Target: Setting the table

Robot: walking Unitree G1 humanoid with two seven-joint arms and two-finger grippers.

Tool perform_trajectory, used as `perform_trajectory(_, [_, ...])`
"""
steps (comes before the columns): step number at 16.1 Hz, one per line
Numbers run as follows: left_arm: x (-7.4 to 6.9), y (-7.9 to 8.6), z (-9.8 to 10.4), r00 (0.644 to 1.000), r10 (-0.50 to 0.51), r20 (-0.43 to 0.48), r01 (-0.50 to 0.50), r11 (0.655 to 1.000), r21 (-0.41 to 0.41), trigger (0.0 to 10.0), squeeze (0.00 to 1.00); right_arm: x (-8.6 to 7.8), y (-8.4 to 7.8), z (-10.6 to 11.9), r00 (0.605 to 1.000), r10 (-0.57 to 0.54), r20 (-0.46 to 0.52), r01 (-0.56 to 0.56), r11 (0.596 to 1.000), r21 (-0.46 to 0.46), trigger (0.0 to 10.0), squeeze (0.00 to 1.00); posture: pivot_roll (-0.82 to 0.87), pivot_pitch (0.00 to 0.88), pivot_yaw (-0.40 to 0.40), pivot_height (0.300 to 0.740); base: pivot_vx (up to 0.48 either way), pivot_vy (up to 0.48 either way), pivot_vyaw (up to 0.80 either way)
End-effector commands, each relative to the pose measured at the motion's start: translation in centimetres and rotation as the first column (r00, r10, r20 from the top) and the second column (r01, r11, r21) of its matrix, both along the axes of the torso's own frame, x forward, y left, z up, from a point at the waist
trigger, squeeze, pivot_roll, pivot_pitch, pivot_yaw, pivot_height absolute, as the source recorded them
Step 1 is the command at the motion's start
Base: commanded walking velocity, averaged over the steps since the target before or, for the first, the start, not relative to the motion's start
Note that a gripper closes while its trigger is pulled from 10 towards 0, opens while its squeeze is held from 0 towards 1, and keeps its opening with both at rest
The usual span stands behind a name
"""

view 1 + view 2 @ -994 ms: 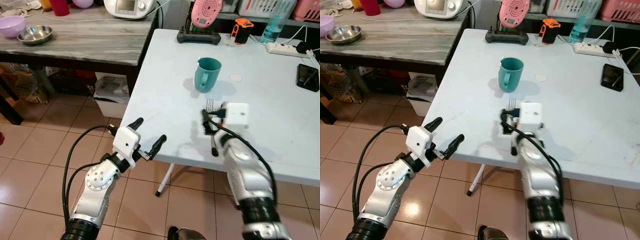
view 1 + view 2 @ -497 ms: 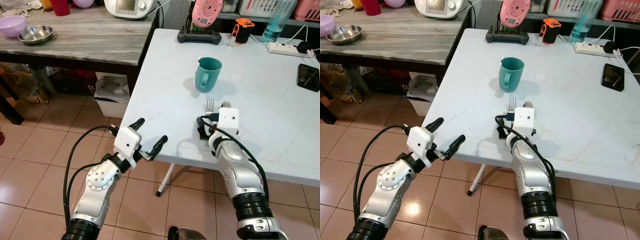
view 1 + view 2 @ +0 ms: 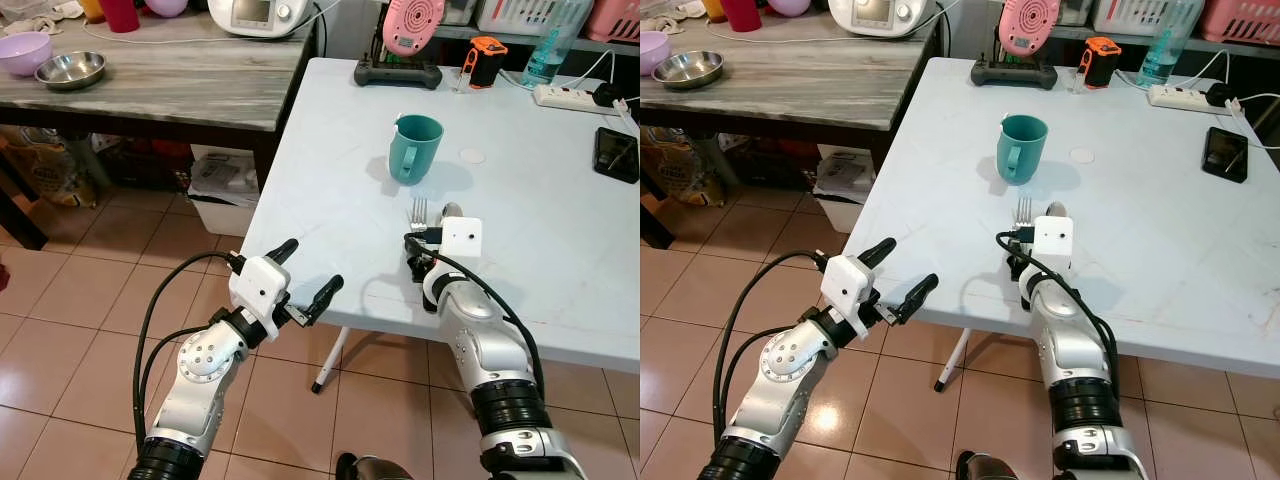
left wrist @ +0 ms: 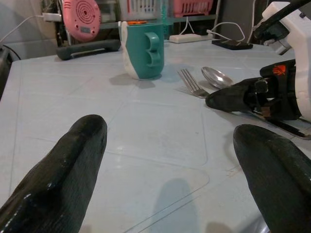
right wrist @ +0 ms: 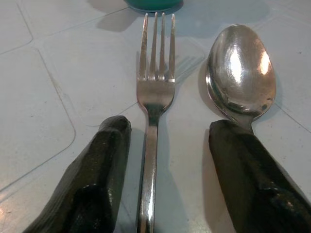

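**Clerk:** Item one, the right end effector (image 5: 160,170)?

**Keeper:** It rests low on the white worktop (image 3: 330,180), near the front edge, fingers parted. The fork (image 5: 154,97) lies flat between the two black fingers, its handle running back down the gap, tines pointing toward the teal mug (image 3: 413,148). Neither finger touches it.

**Clerk:** And the spoon (image 5: 241,68)?

**Keeper:** Just beside the fork on the right, parallel, bowl up. Its handle passes under the right-hand finger (image 5: 252,179), so the bowl sits ahead of that fingertip.

**Clerk:** Item two, the left end effector (image 3: 305,275)?

**Keeper:** Held open in the air just off the worktop's front left corner, gripping nothing, well apart from the cutlery.

**Clerk:** The mug's place?

**Keeper:** Upright, mid-worktop, beyond the fork's tines, handle turned toward the robot.

**Clerk:** Other entries?

**Keeper:** A black phone (image 3: 615,153) by the right edge; a power strip (image 3: 567,97) at the far side; a steel bowl (image 3: 69,69) on the neighbouring grey worktop.
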State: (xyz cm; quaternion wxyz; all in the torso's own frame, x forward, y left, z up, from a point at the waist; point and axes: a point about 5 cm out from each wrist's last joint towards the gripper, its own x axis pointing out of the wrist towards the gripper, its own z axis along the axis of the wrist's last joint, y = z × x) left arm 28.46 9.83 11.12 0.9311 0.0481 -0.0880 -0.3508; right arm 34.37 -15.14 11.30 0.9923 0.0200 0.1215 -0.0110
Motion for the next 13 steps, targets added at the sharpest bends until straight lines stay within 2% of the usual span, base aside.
perform_trajectory(1, [-0.10,-0.21,-0.14,1.000,-0.021,-0.003,0.021,1.000,0.005,10.0,0.00,-0.35,0.03,-1.46,0.997,0.009,-0.079,-0.008,1.000,0.006,0.0,0.00,-0.30,0.133,-0.020,0.740,0.000,0.000,0.00])
perform_trajectory(13, [-0.40,-0.56,-0.35,0.997,-0.075,-0.018,0.075,0.997,0.002,10.0,0.00,-0.55,-0.56,-2.34,0.992,-0.001,-0.125,0.001,1.000,-0.001,0.0,0.00,-0.30,0.131,-0.020,0.740,0.000,0.000,0.00])
